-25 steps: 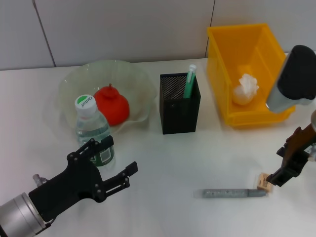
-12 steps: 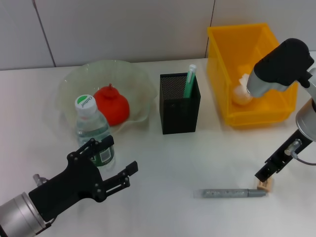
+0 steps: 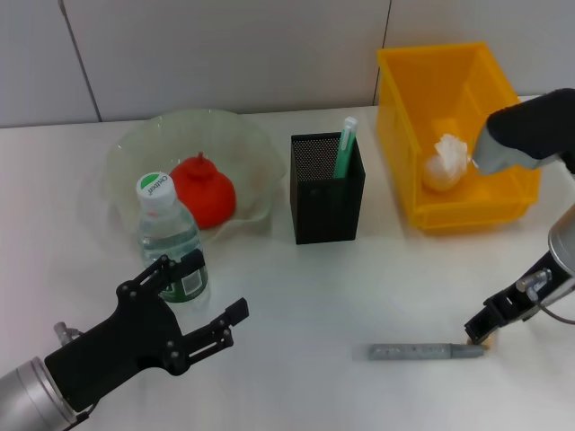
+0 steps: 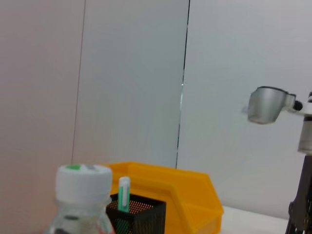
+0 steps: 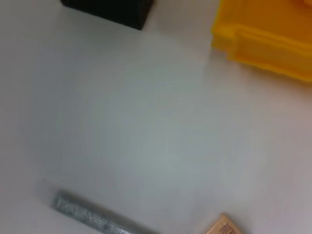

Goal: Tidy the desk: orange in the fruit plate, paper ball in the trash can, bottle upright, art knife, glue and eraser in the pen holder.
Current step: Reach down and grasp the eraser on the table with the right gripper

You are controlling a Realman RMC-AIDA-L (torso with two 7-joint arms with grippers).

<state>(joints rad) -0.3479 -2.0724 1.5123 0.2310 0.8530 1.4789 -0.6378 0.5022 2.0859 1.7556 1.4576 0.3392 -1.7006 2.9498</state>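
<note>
A red-orange orange (image 3: 203, 190) lies in the glass fruit plate (image 3: 135, 153). The bottle (image 3: 169, 242) stands upright in front of the plate; its cap (image 4: 83, 178) shows in the left wrist view. A green glue stick (image 3: 345, 148) stands in the black mesh pen holder (image 3: 327, 193). The paper ball (image 3: 446, 162) lies in the yellow bin (image 3: 454, 211). On the table lies the grey art knife (image 3: 427, 351), with the tan eraser (image 3: 487, 342) at its right end. My right gripper (image 3: 478, 329) is down on the eraser. My left gripper (image 3: 229, 326) is open, beside the bottle.
The right wrist view shows the art knife (image 5: 92, 217) and a corner of the eraser (image 5: 222, 228) on bare white table, with the yellow bin (image 5: 268, 39) and pen holder (image 5: 107, 9) beyond. My right arm's forearm (image 3: 530, 135) hangs over the bin.
My right arm has swung, its forearm moving right, and the gripper tip has dropped lower onto the eraser. The left gripper has risen slightly.
</note>
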